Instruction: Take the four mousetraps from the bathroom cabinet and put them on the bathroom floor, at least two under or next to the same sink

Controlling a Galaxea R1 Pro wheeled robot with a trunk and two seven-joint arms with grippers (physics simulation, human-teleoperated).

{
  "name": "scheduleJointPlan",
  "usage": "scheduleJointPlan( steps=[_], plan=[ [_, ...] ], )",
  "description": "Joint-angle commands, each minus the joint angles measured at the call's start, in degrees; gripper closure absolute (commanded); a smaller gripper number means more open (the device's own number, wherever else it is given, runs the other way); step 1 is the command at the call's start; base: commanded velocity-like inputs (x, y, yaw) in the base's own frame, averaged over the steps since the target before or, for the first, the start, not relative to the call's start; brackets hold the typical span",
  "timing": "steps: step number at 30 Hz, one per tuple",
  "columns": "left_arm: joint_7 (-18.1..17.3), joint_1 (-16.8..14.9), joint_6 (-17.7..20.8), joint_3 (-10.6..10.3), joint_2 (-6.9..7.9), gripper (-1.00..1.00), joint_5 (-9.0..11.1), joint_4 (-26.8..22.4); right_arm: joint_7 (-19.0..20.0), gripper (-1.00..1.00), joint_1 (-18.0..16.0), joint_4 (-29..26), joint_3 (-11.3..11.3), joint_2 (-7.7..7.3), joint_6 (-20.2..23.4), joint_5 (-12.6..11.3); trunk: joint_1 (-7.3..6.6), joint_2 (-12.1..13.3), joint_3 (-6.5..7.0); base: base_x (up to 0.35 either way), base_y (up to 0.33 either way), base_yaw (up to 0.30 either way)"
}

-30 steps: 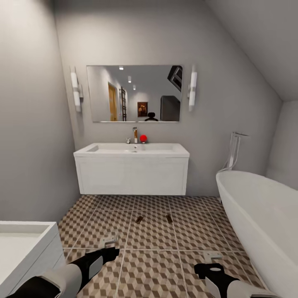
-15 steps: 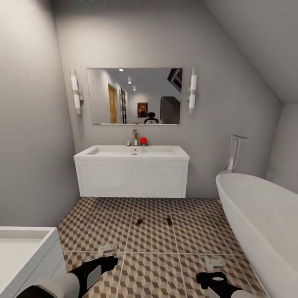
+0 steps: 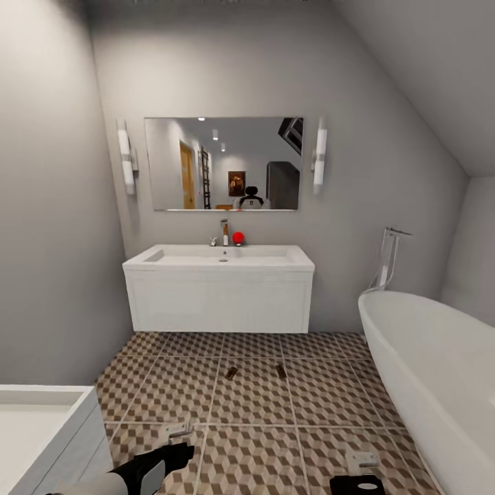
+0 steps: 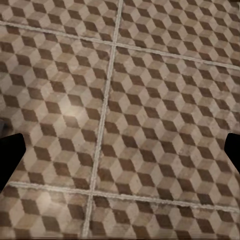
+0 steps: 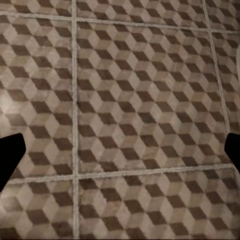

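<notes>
Mousetraps: two [image 3: 232,372] [image 3: 280,370] lie on bathroom floor [image 3: 247,399], just in front of sink [image 3: 220,256], slightly apart. Step, I'd judge: go back to cabinet for the rest. Both arms low, near edge; left pincer [image 3: 177,432] and right pincer [image 3: 361,462] w/ fingers apart, empty.

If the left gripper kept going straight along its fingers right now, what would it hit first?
Most likely the bathroom floor of brown, beige and white cube-patterned tiles. The left wrist view looks straight onto bare tiles and pale grout lines between the open left gripper's dark fingertips, with nothing in between; how far away is unclear.
</notes>
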Motion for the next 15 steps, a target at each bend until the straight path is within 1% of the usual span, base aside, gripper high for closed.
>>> scheduleJointPlan(
  steps=[1, 15],
  plan=[
    [0.12, 0.28, -0.1, -0.49, 0.0, -1.0, 0.51, -0.02, -0.19, -1.0, 0.23, 0.17, -0.17, 0.01, -0.26, 0.48, -0.23, 0.38, 0.12, 0.0, 0.0, 0.0],
    [0.04, 4.36, -0.82, -0.54, -0.08, -1.0, 0.37, 0.0, -0.19, -1.0, 3.49, 0.2, -0.17, 0.05, -0.27, 0.46, -3.31, 6.0, 2.64, 0.0, 0.0, 0.0]
  ],
)
